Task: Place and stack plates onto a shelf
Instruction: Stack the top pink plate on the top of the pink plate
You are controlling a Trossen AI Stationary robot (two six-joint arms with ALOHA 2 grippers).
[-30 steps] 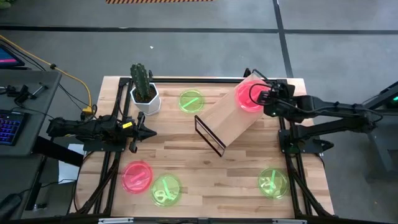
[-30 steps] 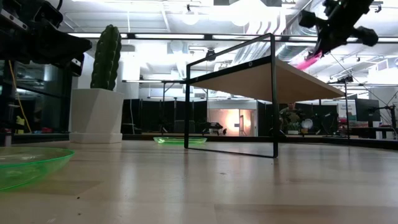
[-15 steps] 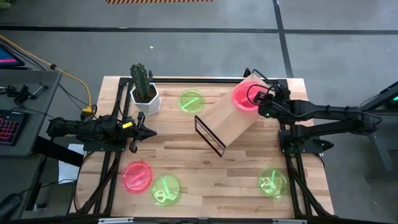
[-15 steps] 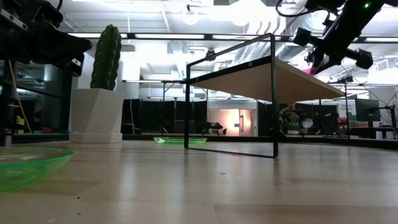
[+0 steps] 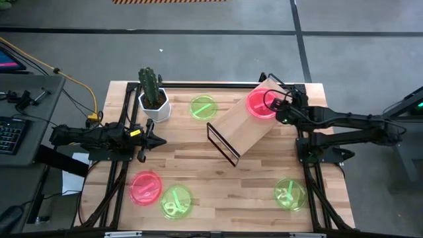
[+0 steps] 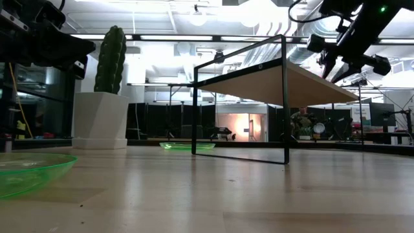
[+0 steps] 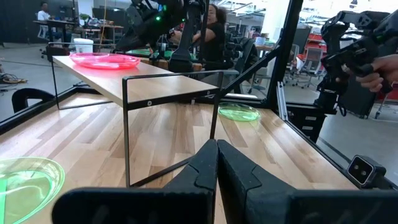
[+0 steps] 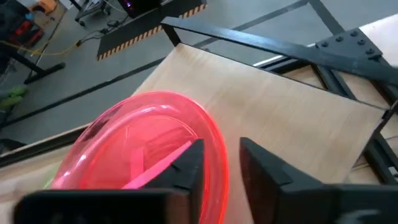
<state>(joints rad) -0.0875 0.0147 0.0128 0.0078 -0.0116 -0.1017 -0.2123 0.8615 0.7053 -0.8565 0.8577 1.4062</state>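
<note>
One neon red-pink plate (image 5: pixel 260 104) lies flat on the far end of the shelf (image 5: pixel 246 125), translucent, with a raised rim. The right gripper (image 5: pixel 281 106) hovers just above its edge, jaws narrowly parted and empty. The left gripper (image 5: pixel 158 141) waits over the table (image 5: pixel 218 185), jaws closed together. No writing can be read.

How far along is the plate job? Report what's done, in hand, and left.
Done: one red-pink plate lies flat on the shelf.
In hand: nothing. The right gripper is open at that plate's rim. The left gripper is shut, waiting at the table's left side.
Left: the other red-pink plate and three green plates lie on the tabletop, none stacked.
</note>
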